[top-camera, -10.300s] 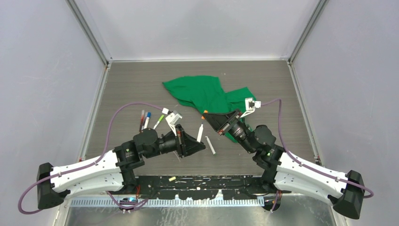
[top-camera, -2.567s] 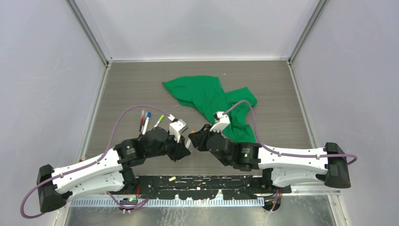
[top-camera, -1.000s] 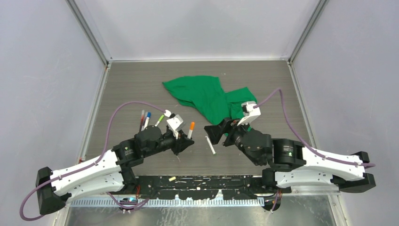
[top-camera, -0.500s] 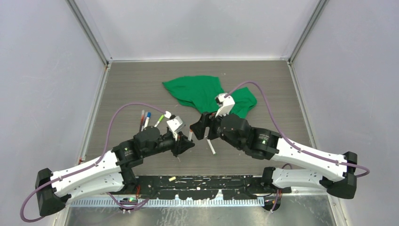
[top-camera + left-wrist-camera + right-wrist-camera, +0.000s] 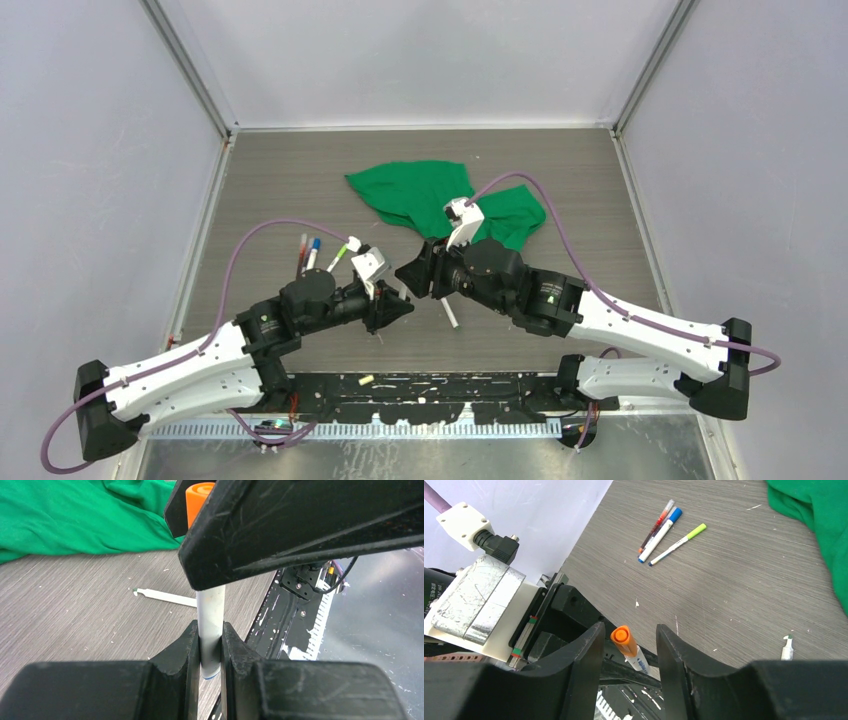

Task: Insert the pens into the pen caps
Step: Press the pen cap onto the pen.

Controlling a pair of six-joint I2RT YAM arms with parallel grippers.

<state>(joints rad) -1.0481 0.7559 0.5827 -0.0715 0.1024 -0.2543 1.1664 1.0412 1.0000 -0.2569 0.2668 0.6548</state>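
Pens lie about the table, but the nearest one is off it altogether: a white-barrelled pen (image 5: 210, 605) stands upright in the left gripper (image 5: 210, 628), just ahead of the arm bases. That gripper is clamped tight on the lower barrel, both black fingers pressed flat against it, and a short stub of the pen pokes out below. An orange cap (image 5: 620, 636) sits on the pen's top end. The right gripper (image 5: 628, 630) has a finger on each side of that cap. Its jaws stand partly apart, with a clear gap between the cap and the finger on the right of the wrist view, so it grips nothing that I can see. The two grippers are nose to nose over the table (image 5: 734, 590).

Just beside them, toward the right arm, a bare white pen (image 5: 449, 310) lies flat on the wood grain, uncapped, with a small dull-green tip at one end.

Farther back and off to the left, four more pens lie close together and roughly parallel. There is a red pen (image 5: 655, 526) with a clear end, with a dark pen and a blue-capped pen (image 5: 659, 536) right against it. A yellow-green-capped pen (image 5: 676, 545) lies just apart from these three.

Farthest of all, a crumpled green cloth (image 5: 430, 195) sprawls across the middle of the table behind the right gripper.
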